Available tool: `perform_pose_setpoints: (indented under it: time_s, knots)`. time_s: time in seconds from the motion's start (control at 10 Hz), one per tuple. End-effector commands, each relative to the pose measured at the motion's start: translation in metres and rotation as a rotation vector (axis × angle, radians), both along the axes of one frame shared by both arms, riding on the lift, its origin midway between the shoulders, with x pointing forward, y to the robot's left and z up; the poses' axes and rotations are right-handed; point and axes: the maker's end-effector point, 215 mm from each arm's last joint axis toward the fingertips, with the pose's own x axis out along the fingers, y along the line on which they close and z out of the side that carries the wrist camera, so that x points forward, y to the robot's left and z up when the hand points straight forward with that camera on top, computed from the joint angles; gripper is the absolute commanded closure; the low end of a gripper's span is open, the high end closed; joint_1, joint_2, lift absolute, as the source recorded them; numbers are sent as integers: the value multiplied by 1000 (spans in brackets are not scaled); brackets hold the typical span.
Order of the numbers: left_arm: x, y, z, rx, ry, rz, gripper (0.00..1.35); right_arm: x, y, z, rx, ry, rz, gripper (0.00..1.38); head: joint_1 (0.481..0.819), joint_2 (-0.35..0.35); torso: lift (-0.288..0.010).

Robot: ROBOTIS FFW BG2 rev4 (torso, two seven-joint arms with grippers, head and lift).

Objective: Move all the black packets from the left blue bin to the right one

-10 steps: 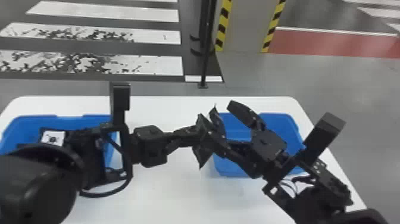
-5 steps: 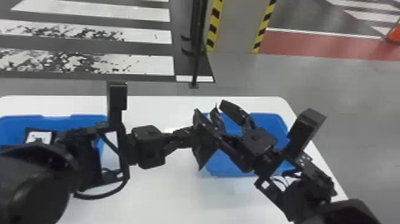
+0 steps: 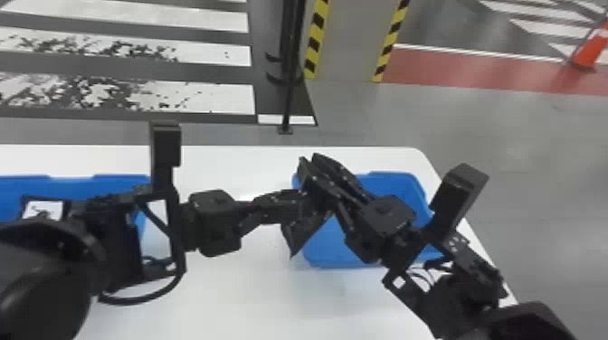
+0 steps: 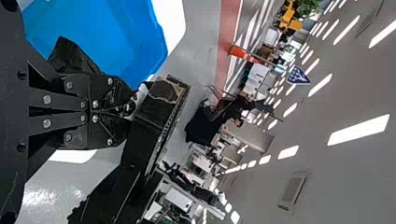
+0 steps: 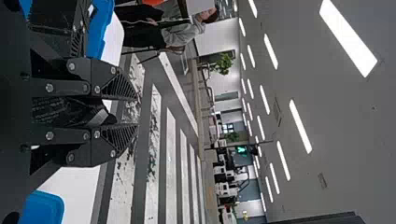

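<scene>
At 3 o'clock, by blue bin: handover step. Left gripper pinches packet; right gripper narrow, hold unclear. Next: confirm grip, release left.

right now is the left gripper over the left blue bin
No, in the head view the left gripper is at the left edge of the right blue bin.

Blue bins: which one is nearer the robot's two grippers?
The right bin. In the head view, the left gripper and right gripper come together by its left side; the left bin lies farther off, cut by the left edge.
</scene>
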Motion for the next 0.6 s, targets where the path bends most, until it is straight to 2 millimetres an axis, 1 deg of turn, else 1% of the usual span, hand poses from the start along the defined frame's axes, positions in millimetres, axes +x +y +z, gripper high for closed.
perform_pose_setpoints:
  time_s: [0.0,0.1,0.2,0.3,0.4,0.5]
  knots:
    - [2,2,2,-5,-5,9,1173,-1,1,5,4,-7,2,1291,695,-199,-139]
    - [5,5,6,-24,-20,29,903,-2,0,8,4,-13,2,1291,695,-196,-139]
    - [9,11,4,-24,-14,47,753,-3,-2,10,1,-16,-2,1291,695,-193,-139]
    - [12,17,1,-24,-12,68,656,-2,-6,9,-1,-11,-8,1291,695,-191,-139]
    - [13,24,-3,-27,4,87,515,3,-11,7,-4,-9,-18,1291,695,-187,-139]
    - [13,28,-3,-40,6,97,392,12,-20,2,4,-7,-34,1291,695,-182,-139]
